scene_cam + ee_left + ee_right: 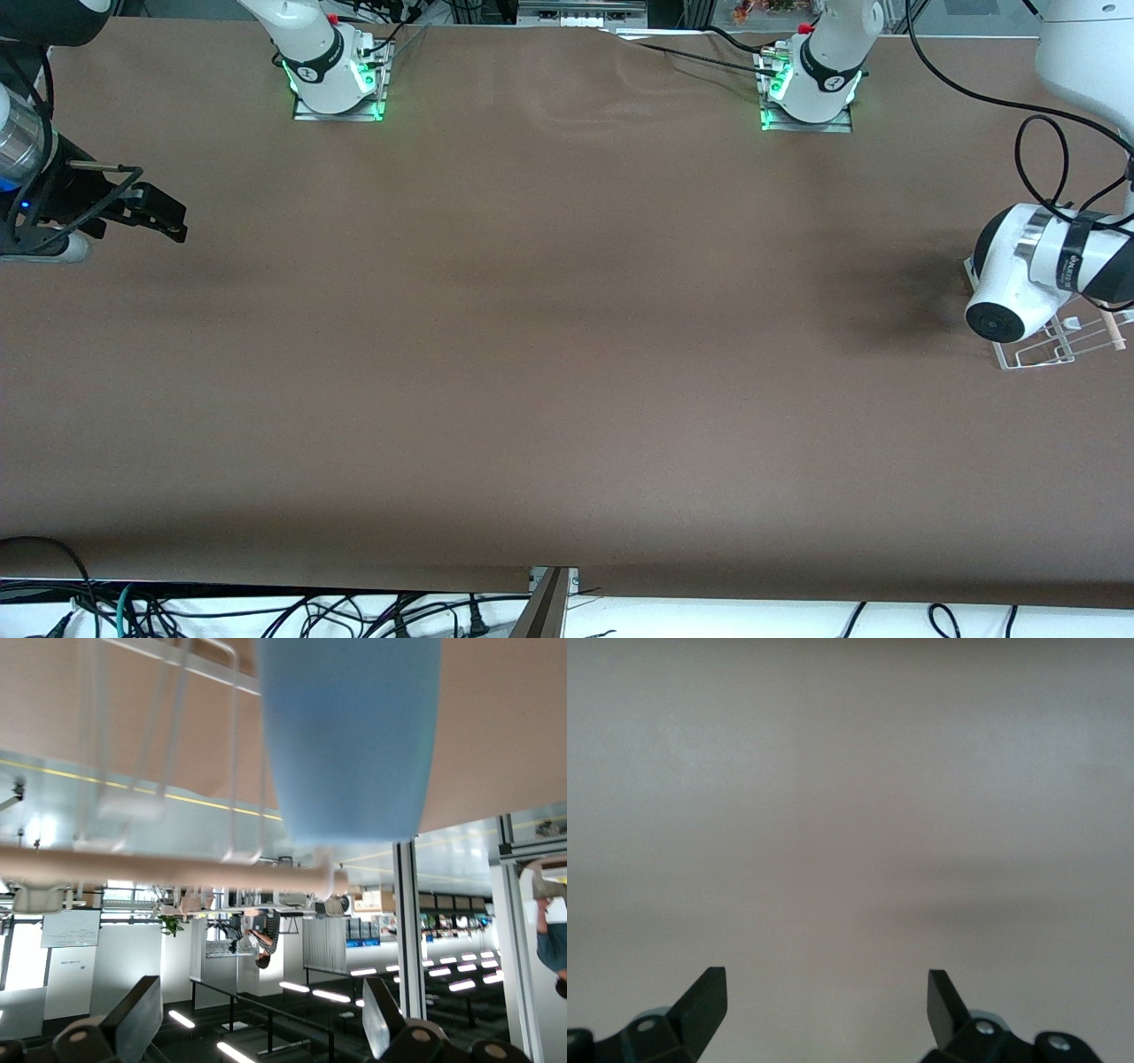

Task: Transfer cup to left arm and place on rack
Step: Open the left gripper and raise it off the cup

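Note:
The light-blue cup (350, 735) shows only in the left wrist view, close to the white wire loops of the rack (235, 762) and its wooden rod (168, 870). My left gripper (261, 1001) is open and empty, a short way back from the cup. In the front view the left arm's wrist (1019, 275) covers the cup and most of the rack (1045, 350) at the left arm's end of the table. My right gripper (168, 221) is open and empty over bare table at the right arm's end; its wrist view (827, 988) shows only tabletop.
The brown table (567, 354) has both arm bases (337, 80) (811, 89) along its edge farthest from the front camera. Cables (1045, 151) hang by the left arm. More cables lie below the table's near edge.

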You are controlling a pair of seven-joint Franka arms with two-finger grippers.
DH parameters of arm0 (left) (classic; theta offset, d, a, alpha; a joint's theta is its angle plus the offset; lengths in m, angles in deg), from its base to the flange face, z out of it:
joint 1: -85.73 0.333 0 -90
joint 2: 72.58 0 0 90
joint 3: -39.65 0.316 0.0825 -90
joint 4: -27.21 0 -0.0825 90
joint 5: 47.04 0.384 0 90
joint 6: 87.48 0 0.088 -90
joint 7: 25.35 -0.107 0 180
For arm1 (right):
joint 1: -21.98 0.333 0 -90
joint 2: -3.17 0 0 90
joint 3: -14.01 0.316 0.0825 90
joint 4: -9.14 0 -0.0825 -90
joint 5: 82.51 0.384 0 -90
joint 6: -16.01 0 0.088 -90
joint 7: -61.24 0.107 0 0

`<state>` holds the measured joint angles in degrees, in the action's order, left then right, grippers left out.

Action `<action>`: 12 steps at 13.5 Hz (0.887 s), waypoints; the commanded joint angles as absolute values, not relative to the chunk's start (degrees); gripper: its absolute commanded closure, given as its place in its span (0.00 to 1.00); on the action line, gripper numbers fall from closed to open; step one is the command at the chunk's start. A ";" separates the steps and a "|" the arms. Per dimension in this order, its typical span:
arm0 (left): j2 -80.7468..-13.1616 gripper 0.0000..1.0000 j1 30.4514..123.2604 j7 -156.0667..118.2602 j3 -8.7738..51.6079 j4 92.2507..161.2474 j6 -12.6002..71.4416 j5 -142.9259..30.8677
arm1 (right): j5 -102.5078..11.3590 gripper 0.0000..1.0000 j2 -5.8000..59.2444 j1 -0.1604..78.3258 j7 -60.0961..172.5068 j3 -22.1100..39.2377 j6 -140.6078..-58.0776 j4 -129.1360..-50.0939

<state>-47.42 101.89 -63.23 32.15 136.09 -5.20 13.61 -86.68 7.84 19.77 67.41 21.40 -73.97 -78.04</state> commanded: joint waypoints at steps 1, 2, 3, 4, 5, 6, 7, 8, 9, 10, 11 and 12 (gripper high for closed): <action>-55.06 0.00 101.73 -63.33 28.24 136.55 -5.13 10.37 | -85.50 0.00 8.00 19.08 66.33 21.57 -72.84 -76.90; -58.22 0.00 101.73 -62.89 26.14 136.46 -5.04 7.05 | -85.50 0.00 8.00 19.00 66.33 21.57 -72.84 -76.90; -61.64 0.00 101.73 -62.45 24.38 136.46 -4.86 3.10 | -85.50 0.00 8.00 19.00 66.33 21.57 -72.76 -76.90; -65.42 0.00 101.64 -60.88 23.23 136.46 -4.60 -1.46 | -85.50 0.00 8.00 19.00 66.33 21.40 -72.84 -76.90; -69.28 0.00 101.64 -58.08 22.61 136.46 -3.12 -7.69 | -85.50 0.00 8.00 19.00 66.33 21.31 -72.84 -76.90; -73.59 0.00 101.64 -56.31 22.69 136.46 -0.84 -14.10 | -85.50 0.00 8.00 19.00 66.33 21.31 -72.84 -76.90; -76.85 0.00 101.64 -55.86 22.69 136.46 -0.47 -18.95 | -85.50 0.00 8.00 19.00 66.33 21.31 -72.84 -76.90; -79.58 0.00 101.64 -55.59 22.69 136.20 -0.21 -21.78 | -85.50 0.00 8.00 19.00 66.33 21.31 -72.84 -76.90; -81.26 0.00 101.55 -55.50 22.69 134.37 -0.20 -24.86 | -85.50 0.00 8.00 19.00 66.33 21.31 -72.84 -76.90; -82.41 0.00 101.12 -54.02 23.30 132.52 -0.20 -30.20 | -85.50 0.00 8.00 19.00 66.33 21.31 -72.84 -76.90; -82.59 0.00 101.02 -50.35 25.40 130.33 -0.12 -35.91 | -85.50 0.00 8.00 19.00 66.33 21.31 -72.84 -76.90; -82.60 0.00 100.68 -46.14 28.55 129.00 0.32 -42.58 | -85.50 0.00 8.00 19.00 66.33 21.31 -72.84 -76.90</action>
<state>-83.43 101.07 -51.52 24.05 132.12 -0.80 -33.72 -86.65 7.91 19.65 67.39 21.16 -73.93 -77.90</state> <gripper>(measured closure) 0.000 0.000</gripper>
